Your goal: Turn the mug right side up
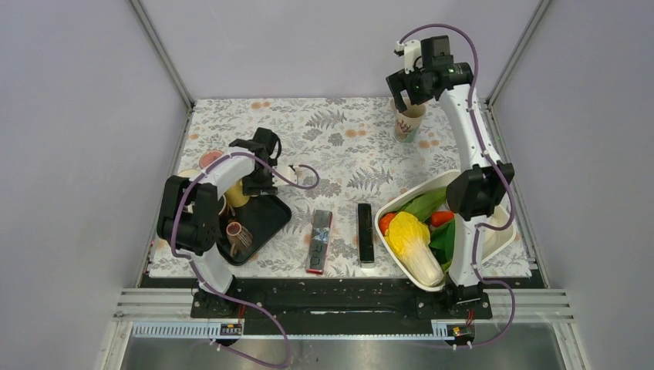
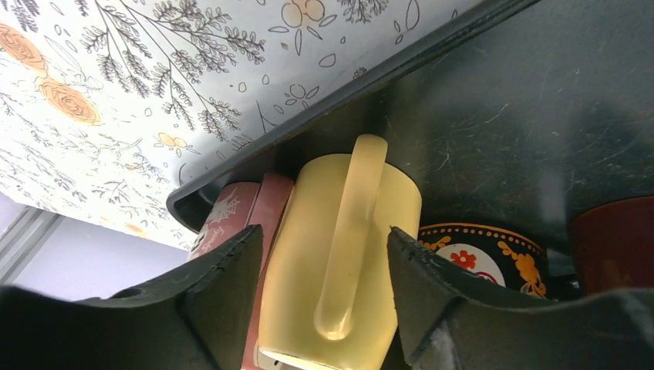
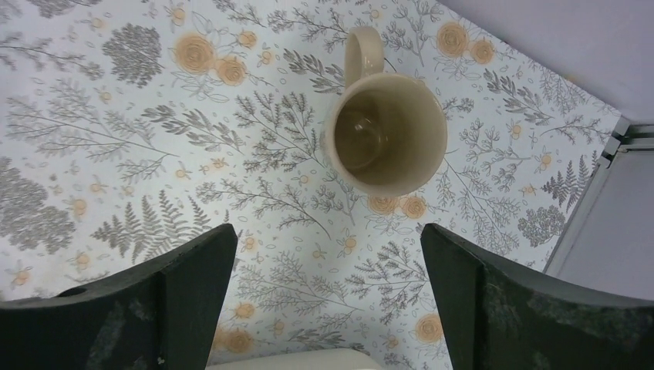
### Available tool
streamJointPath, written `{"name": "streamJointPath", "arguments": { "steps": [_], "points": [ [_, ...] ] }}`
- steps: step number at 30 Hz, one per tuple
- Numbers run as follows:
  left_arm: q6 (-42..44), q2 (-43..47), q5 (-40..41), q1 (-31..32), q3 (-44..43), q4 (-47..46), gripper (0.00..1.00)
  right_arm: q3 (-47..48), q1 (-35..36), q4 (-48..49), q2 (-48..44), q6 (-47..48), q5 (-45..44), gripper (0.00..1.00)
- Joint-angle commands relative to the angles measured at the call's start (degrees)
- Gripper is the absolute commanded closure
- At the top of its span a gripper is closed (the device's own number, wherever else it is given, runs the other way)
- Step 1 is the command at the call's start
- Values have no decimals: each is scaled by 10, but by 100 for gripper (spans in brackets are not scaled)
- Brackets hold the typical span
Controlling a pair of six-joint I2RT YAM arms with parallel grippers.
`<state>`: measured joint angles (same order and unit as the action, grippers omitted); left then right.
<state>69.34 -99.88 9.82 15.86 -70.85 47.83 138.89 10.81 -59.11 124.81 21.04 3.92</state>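
Black fingers (image 3: 193, 285) of the right gripper (image 3: 328, 235) stand wide apart at the bottom of the right wrist view, holding nothing. The beige glazed ceramic mug (image 3: 389, 135) stands upright on the floral-patterned tablecloth (image 3: 116, 154), its mouth facing up toward the camera. It sits beyond the fingertips, clear of both, and nearer the right-hand one, with its handle pointing away from the jaws. From above, this mug (image 1: 409, 123) is near the table's far right corner, directly under the raised right gripper (image 1: 405, 96).

On the left, the left gripper (image 2: 325, 235) straddles a pale yellow ceramic mug (image 2: 301, 231) in the black plastic tray (image 2: 501, 116). One finger (image 2: 231, 285) is at each side of the mug's body and the handle faces the camera between them. The jaws are partly spread around it, and I cannot tell whether they press on it or only flank it. A black bowl with orange dotted trim (image 2: 478, 250) lies just beside the yellow mug.

Near the right arm's base sits a white oval plastic basin (image 1: 493, 239) of vegetables.
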Motion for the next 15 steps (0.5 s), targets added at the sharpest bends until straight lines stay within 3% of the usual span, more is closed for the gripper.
{"name": "streamJointPath", "arguments": {
  "steps": [1,7,10,12,15],
  "points": [
    [25,-8,44,1,4,-28,41,-52,5,39,-83,-20,50,0],
    [31,-33,52,1,12,-29,50,-134,19,81,-141,-19,68,0],
    [27,-37,46,0,18,-27,60,-158,25,90,-160,-18,72,1],
    [30,-33,35,1,25,-27,71,-177,26,97,-174,-18,73,0],
    [28,-28,26,0,29,-28,99,-223,30,122,-205,-22,85,1]
  ]
}}
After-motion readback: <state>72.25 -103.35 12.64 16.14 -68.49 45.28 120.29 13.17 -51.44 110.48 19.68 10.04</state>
